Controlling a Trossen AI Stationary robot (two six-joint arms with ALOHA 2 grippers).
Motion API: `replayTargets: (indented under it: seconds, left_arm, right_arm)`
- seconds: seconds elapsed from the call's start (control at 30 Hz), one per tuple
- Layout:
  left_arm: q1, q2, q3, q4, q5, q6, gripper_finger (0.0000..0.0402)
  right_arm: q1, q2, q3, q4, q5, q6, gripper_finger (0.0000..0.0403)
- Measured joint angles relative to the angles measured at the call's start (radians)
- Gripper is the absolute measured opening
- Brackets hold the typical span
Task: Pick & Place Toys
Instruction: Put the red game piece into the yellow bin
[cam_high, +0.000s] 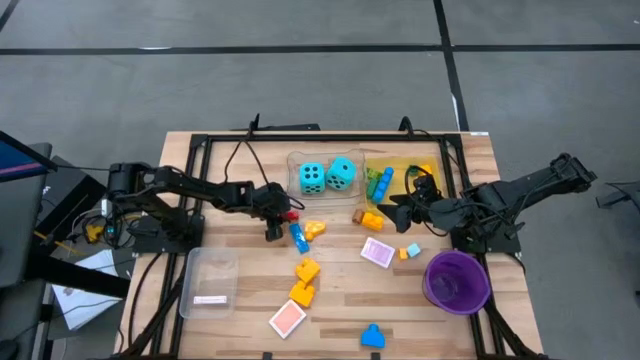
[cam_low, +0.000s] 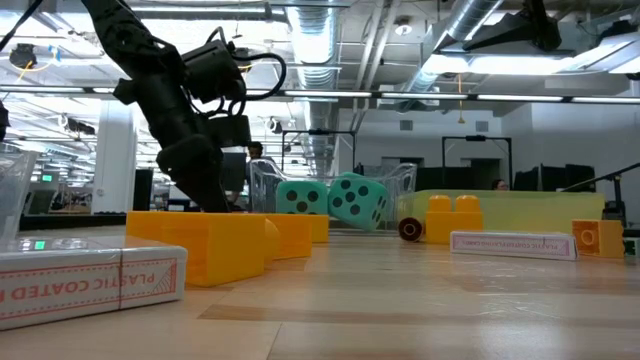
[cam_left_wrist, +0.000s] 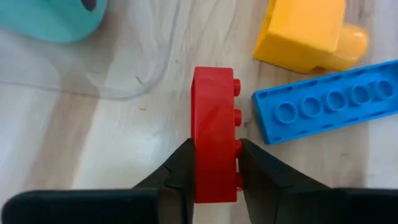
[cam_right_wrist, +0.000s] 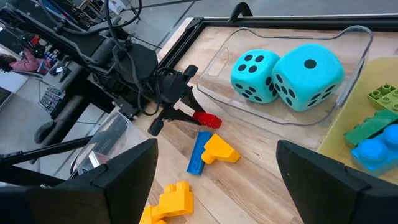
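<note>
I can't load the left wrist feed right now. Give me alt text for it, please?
The left gripper has its two dark jaws closed on the sides of a red brick standing on edge on the wooden table. Just beyond lie a long blue studded brick and a yellow brick, with a turquoise die at one corner.

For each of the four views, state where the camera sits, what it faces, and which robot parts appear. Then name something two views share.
High: overhead, facing down at a slant; both arms, left gripper, right gripper.
Low: table height, facing level across; left arm behind yellow bricks, right gripper's fingers at top right.
Left wrist: on left arm, facing the tabletop; its fingers grip the red brick.
Right wrist: on right arm, facing across the table; its open fingers show.
Shared: the turquoise dice appear in high, low and right wrist views.
</note>
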Motion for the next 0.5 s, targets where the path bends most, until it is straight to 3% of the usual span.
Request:
replayTargets:
  seconds: [0.5]
  left_arm:
    - [-0.043,-0.063,0.0,-0.004,0.027,-0.085,0.0086]
  right_arm:
    - [0.0,0.0,0.0,0.0,0.0,-0.003,0.0319]
